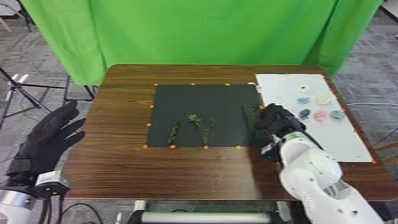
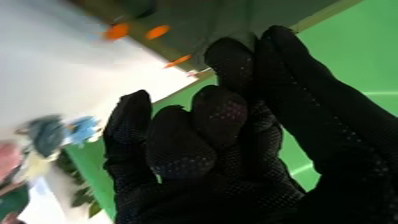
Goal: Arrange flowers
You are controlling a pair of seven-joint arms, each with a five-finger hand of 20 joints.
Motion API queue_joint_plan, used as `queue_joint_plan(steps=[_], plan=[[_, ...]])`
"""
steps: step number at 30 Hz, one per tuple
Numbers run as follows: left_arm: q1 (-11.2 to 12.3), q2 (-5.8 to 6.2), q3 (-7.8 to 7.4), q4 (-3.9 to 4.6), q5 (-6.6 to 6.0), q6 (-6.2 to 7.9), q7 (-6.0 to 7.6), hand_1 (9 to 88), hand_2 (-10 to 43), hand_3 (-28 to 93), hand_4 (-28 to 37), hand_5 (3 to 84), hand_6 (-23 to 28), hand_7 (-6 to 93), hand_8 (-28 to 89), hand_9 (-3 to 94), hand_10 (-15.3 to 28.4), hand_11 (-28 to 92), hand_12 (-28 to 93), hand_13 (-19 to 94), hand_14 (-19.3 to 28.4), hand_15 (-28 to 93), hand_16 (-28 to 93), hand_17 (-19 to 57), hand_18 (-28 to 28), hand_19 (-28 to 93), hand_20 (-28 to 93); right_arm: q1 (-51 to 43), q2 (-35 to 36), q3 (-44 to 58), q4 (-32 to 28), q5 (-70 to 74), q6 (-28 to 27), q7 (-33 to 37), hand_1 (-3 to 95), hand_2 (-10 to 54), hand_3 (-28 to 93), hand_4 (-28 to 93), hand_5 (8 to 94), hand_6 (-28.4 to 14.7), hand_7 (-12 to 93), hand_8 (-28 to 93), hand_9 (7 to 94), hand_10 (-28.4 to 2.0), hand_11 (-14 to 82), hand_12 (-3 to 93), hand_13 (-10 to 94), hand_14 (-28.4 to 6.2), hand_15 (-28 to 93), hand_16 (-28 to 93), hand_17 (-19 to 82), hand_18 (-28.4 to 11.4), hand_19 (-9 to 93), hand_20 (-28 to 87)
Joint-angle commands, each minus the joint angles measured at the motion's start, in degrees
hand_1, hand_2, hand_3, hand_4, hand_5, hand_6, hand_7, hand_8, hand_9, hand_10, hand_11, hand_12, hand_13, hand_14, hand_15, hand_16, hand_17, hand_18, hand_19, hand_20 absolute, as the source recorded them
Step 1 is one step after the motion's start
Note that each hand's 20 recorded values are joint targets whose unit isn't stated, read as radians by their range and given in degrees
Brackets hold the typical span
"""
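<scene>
Flowers, small fabric-looking heads in blue, pink and cream (image 1: 337,114), lay on a brown wooden table (image 1: 107,172), with a dark rectangular mat (image 1: 182,95) at mid-table and a white rectangular board (image 1: 280,82) under the heads at right. Left hand, black-gloved (image 1: 43,142), was beside the table's left edge, fingers loosely spread, holding nothing; right hand, black-gloved (image 1: 279,120), was at the mat's right edge, fingers curled in, can't tell if gripping anything. Thin green leafy stems (image 1: 195,120) lay on the mat.
</scene>
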Motion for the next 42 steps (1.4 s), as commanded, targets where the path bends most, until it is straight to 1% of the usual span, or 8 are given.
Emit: queue_joint_plan(steps=[1,23,26,35,36,38,39,42], plan=[[0.2,0.25,-0.11,0.24,-0.05,-0.63,-0.63,23.5,-6.3,70,-27.4,19.0,0.3,23.5,-12,17.2,8.3,9,23,12,11.8,18,7,-11.0,18.3,35,10,-2.1,-2.2,-4.2,-1.3,-4.8,-3.0,1.3,43.3,-9.5,86,-21,67.9,-1.3,57,16,74.0,-10.4,60.1,59.6,70,-9.9,88,37,23,-22.7,79,53],[0.3,0.16,-0.09,0.19,-0.13,-0.51,-0.65,23.7,-6.2,69,-27.6,19.0,0.3,23.4,-12,17.2,8.3,9,23,12,11.8,18,7,-11.0,18.3,35,10,-2.4,-4.8,-7.9,-0.2,-11.2,-5.1,1.1,41.6,-9.5,84,-20,69.6,0.0,56,15,76.5,-10.9,62.2,54.8,72,-9.6,87,37,24,-23.4,81,52],[0.3,0.14,-0.16,0.19,-0.11,-0.45,-0.75,23.7,-6.2,69,-27.5,19.0,0.3,23.4,-12,17.2,8.3,9,23,12,11.8,18,7,-11.0,18.3,35,10,-2.6,-4.9,-7.5,-0.3,-10.7,-5.4,1.0,38.8,-9.5,82,-22,69.7,0.1,56,15,76.2,-11.1,63.9,50.7,72,-9.7,87,37,24,-23.5,81,51],[0.4,-0.19,-0.34,0.1,-0.05,-0.59,-0.89,23.7,-6.1,69,-27.4,19.0,0.3,23.4,-12,17.2,8.3,9,23,12,11.8,18,7,-11.0,18.3,34,10,-2.5,-4.9,-6.0,-1.0,-10.6,-7.7,1.9,29.7,-8.6,82,-23,70.3,-0.3,52,14,74.3,-11.7,64.0,49.6,71,-10.3,87,38,23,-24.0,81,52],[0.3,-0.18,-0.28,0.14,-0.04,-0.59,-0.82,23.7,-6.1,69,-27.4,19.0,0.3,23.4,-12,17.2,8.3,9,23,12,11.8,18,7,-11.0,18.3,35,10,-2.5,-4.9,-5.8,-1.2,-10.9,-7.9,2.0,28.0,-8.1,82,-24,70.3,-0.4,51,12,74.0,-11.8,63.9,49.7,71,-10.4,87,38,23,-24.1,81,52],[0.4,-0.21,-0.3,0.12,-0.01,-0.72,-0.79,23.7,-6.1,70,-27.4,19.0,0.3,23.4,-12,17.2,8.3,9,23,12,11.8,18,7,-11.1,18.3,35,10,-2.6,-4.7,-5.1,-1.6,-11.3,-7.6,2.3,24.6,-6.7,82,-23,70.4,-0.6,55,-8,73.2,-12.0,63.8,49.6,70,-10.6,86,38,23,-24.2,80,52],[0.3,-0.23,-0.3,0.12,-0.02,-0.7,-0.87,23.7,-6.0,70,-27.4,19.0,0.3,23.4,-12,17.2,8.3,9,23,12,11.8,18,7,-11.1,18.3,35,10,-2.6,-4.7,-4.6,-1.8,-11.4,-7.6,2.4,22.8,-6.0,82,-23,70.4,-0.7,55,-12,72.8,-12.1,63.8,49.6,70,-10.8,86,38,23,-24.3,80,52],[0.4,-0.18,-0.22,0.12,-0.12,-0.4,-0.65,23.7,-5.9,69,-27.4,19.0,0.3,23.4,-12,17.2,8.3,9,23,12,11.8,18,7,-11.1,18.3,35,10,-2.3,-4.1,-2.6,-2.2,-10.8,-5.5,3.1,20.5,-4.7,80,-24,69.1,-1.7,54,-14,71.6,-12.5,63.2,49.6,68,-11.4,86,38,22,-24.2,79,52]])
